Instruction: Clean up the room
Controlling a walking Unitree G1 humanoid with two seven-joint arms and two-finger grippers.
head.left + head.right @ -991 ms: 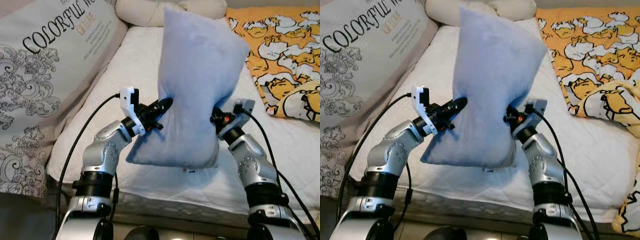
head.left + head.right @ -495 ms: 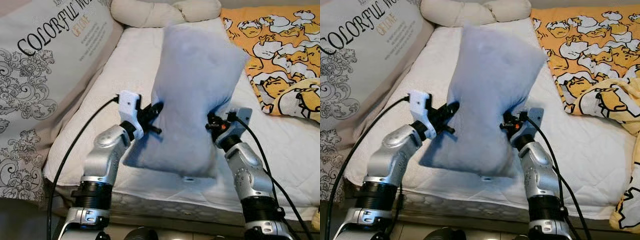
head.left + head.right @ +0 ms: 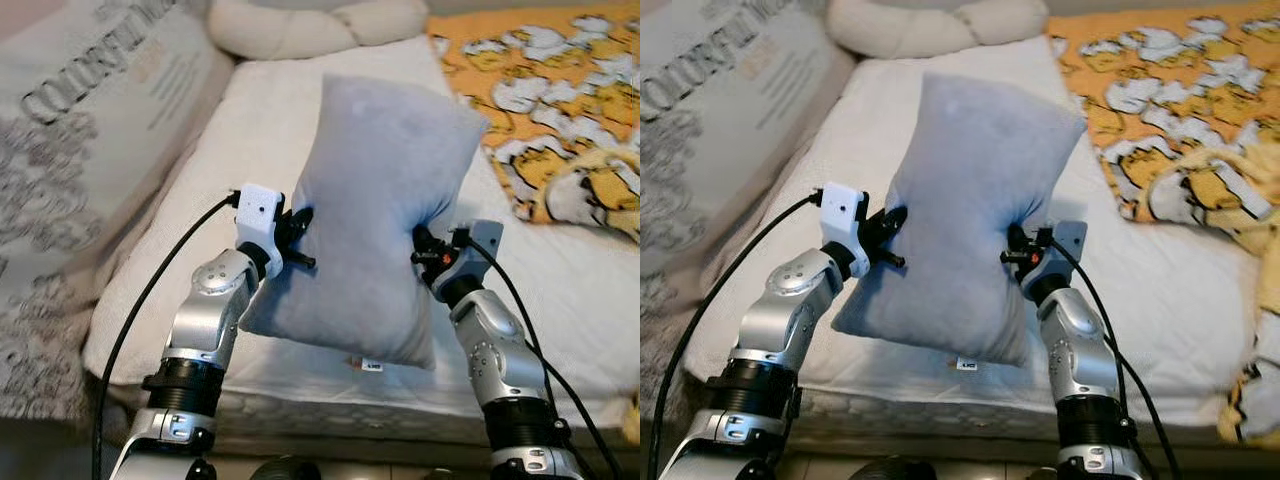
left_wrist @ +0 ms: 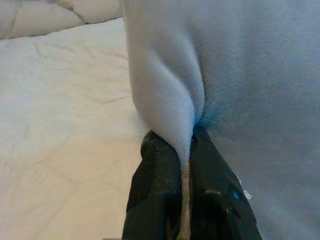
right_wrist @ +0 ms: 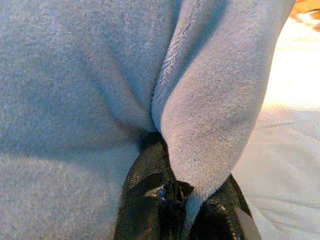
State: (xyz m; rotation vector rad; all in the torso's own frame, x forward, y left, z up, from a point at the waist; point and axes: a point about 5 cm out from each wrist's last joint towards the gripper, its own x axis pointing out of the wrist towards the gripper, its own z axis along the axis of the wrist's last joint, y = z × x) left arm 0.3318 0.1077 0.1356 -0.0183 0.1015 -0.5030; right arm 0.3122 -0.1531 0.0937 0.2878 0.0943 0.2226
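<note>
Pillow (image 3: 380,210) hangs between left gripper (image 3: 300,225) and right gripper (image 3: 425,255), jaws pinching its edges.

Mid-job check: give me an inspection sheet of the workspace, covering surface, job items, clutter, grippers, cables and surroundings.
Surface: white quilted mattress, bare at the robot's right.
Job's things: light blue pillow, held by its two side edges in front of the robot, over the mattress; small white tag at its lower edge.
Clutter: orange duck-print blanket, rumpled, at the far right of the bed.
Grippers: left gripper shut on a fold of the pillow's left edge; right gripper shut on a fold of its right edge.
Cables: black cable looping from the left wrist; another along the right arm.
Surroundings: large printed cushion at the left; cream bolster at the head.
</note>
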